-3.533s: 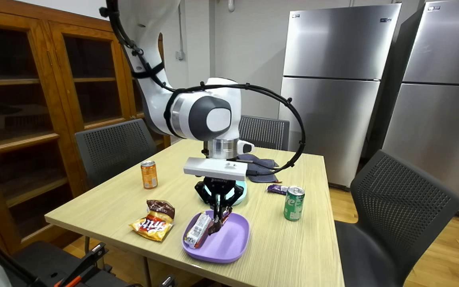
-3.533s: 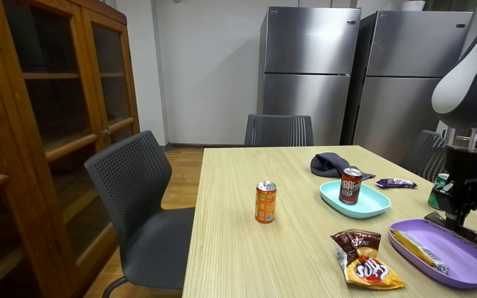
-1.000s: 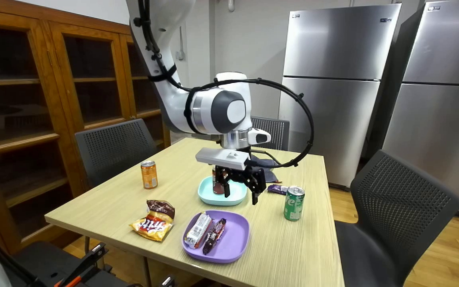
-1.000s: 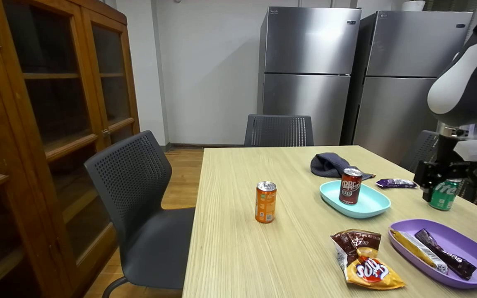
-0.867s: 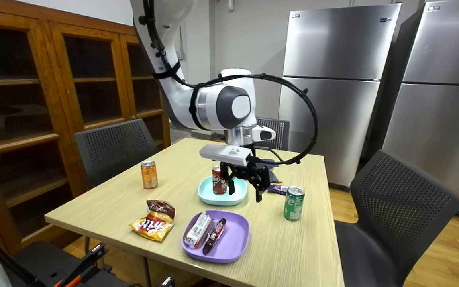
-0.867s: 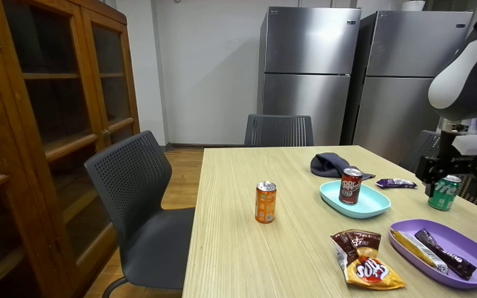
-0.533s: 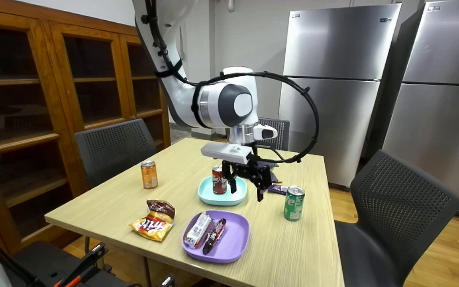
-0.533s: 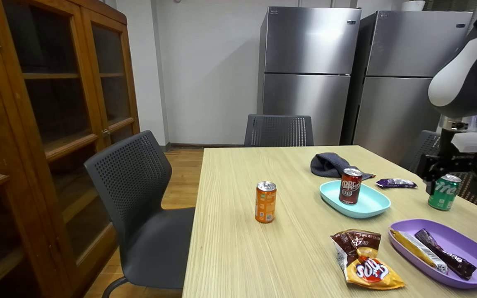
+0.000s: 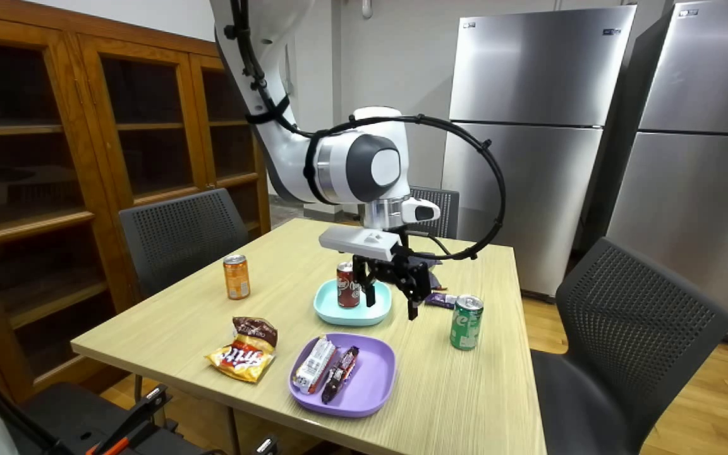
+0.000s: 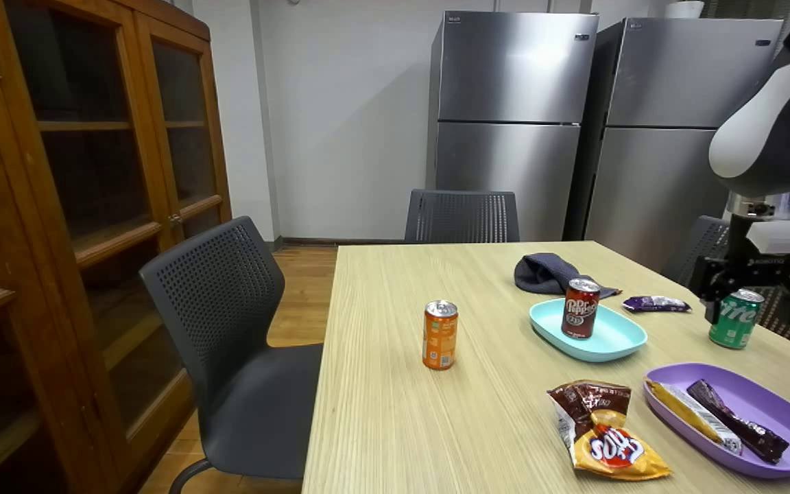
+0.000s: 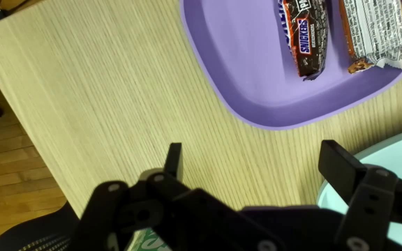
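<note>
My gripper point(image 9: 392, 308) hangs open above the table with nothing between its fingers, seen wide apart in the wrist view point(image 11: 251, 150). The purple tray point(image 11: 253, 55) lies below and in front of it. In that tray, a dark Snickers bar point(image 11: 307, 42) rests beside a silver-and-yellow wrapped bar point(image 11: 375, 31). Behind the tray is a turquoise plate point(image 9: 373, 311) with an upright Dr Pepper can point(image 10: 580, 309) on it. A green can point(image 9: 466, 323) stands near the gripper and is partly covered by a finger in an exterior view. A purple packet point(image 10: 655, 304) lies close by.
An orange can point(image 9: 236, 278) stands upright toward the table's far side from the fridges. A brown-and-yellow snack bag point(image 9: 247, 354) lies beside the purple tray. A dark cloth point(image 10: 549, 273) is bunched behind the turquoise plate. Chairs point(image 9: 623, 354) surround the table.
Earlier the gripper was shut on the dark bar at the purple tray. It has let go, opened, risen and moved back toward the green can; over the last half second it is practically still.
</note>
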Controlling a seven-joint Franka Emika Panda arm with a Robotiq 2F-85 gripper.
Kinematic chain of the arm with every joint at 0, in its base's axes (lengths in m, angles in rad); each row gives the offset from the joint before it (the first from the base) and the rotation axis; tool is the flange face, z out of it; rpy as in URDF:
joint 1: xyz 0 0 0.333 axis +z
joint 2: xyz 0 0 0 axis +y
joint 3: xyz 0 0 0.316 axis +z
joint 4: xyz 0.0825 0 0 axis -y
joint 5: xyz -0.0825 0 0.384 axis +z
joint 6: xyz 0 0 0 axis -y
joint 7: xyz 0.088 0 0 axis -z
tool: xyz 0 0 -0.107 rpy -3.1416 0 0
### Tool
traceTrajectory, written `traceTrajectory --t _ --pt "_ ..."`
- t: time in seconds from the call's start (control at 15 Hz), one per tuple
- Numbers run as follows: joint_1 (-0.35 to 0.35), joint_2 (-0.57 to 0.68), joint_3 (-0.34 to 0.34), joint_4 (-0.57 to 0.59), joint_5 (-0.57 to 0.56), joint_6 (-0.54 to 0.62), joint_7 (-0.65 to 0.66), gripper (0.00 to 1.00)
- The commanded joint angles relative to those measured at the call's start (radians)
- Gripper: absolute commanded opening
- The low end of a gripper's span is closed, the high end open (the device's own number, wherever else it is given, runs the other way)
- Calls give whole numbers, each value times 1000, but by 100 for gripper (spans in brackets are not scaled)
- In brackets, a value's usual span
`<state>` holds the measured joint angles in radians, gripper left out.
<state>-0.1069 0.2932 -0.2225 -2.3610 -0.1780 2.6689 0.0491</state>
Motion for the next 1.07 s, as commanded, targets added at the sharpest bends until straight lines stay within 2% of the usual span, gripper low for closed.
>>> traceTrajectory --t 0.0,0.47,1.0 --pt "-14 28 8 59 45 -7 35 100" --pt "-32 127 -11 222 132 -32 105 100" --pt "-25 245 -65 385 145 -59 219 100"
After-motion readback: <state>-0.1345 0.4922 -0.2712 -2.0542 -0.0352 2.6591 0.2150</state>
